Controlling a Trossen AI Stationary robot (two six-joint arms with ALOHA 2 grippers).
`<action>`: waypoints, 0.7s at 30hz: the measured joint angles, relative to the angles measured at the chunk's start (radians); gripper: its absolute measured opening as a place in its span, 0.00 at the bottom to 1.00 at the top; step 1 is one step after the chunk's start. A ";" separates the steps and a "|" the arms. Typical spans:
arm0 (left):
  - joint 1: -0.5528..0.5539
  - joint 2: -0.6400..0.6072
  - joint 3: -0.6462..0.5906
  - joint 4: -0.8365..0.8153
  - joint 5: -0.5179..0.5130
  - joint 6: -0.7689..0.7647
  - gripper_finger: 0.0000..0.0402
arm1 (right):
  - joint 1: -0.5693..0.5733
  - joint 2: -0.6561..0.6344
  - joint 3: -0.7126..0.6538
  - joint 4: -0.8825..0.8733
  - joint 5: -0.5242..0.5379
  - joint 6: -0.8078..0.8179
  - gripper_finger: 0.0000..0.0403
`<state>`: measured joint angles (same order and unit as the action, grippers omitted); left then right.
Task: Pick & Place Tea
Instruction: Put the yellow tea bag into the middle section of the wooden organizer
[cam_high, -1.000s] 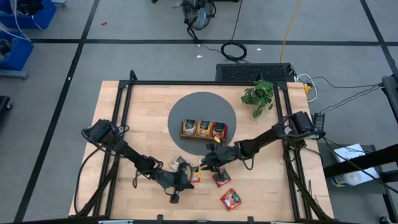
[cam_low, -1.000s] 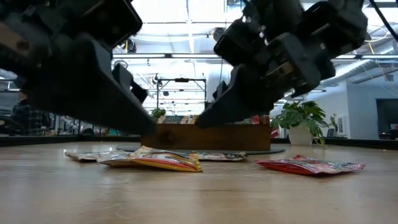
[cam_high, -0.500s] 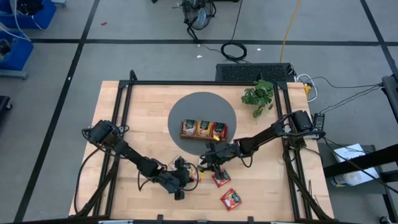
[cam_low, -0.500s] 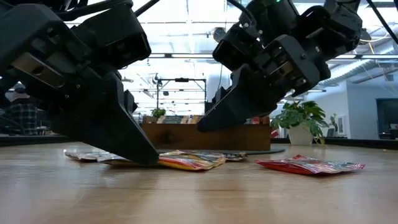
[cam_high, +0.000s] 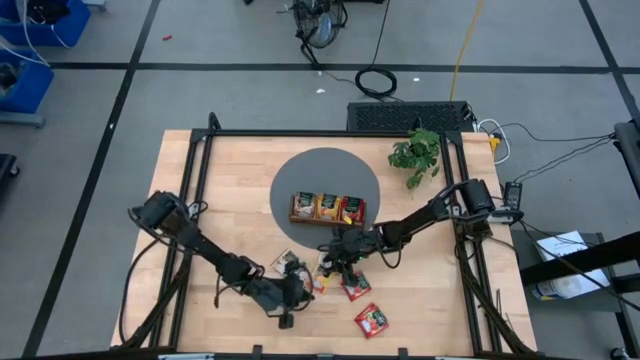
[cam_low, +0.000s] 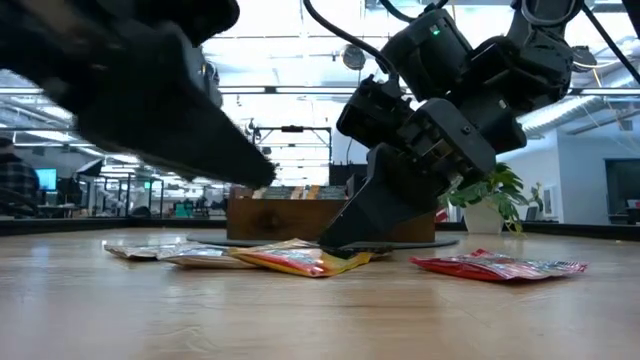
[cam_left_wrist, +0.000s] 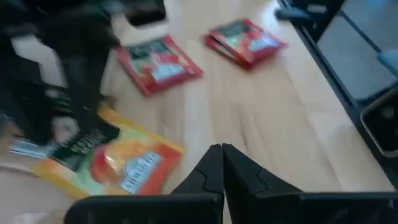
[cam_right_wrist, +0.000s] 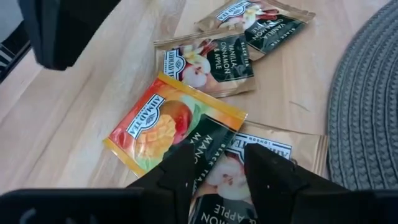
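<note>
Right gripper (cam_right_wrist: 214, 163) is hovering, fingers apart, over the orange mango sachet (cam_right_wrist: 168, 121); left gripper (cam_left_wrist: 222, 163) is pinched together, empty, beside it.

The orange-yellow sachet (cam_right_wrist: 171, 127) carries the brand "AHMAD TEA" and, on its dark band, the start of a word, "MAN". The tan sachet (cam_right_wrist: 208, 65) beside it reads "VANILLA CINNAMON APPLE", and the sachet (cam_right_wrist: 258, 18) beyond shows "VANILLA" too. Another tan sachet (cam_right_wrist: 273, 155) under the jaws shows "LONDON" and "APPLE".
</note>
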<state>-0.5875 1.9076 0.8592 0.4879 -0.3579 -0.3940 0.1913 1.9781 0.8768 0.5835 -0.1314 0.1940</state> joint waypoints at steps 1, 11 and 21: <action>0.005 -0.007 0.000 -0.010 -0.014 -0.006 0.01 | 0.000 -0.001 0.000 0.000 0.000 0.000 0.31; 0.081 0.062 0.002 -0.123 -0.010 -0.145 0.02 | -0.004 -0.003 -0.001 -0.001 -0.004 0.025 0.31; 0.086 0.075 0.002 -0.123 -0.004 -0.162 0.02 | -0.054 -0.010 0.000 -0.051 -0.143 0.118 0.31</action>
<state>-0.5019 1.9830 0.8612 0.3650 -0.3618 -0.5556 0.1369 1.9686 0.8764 0.5330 -0.2743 0.3118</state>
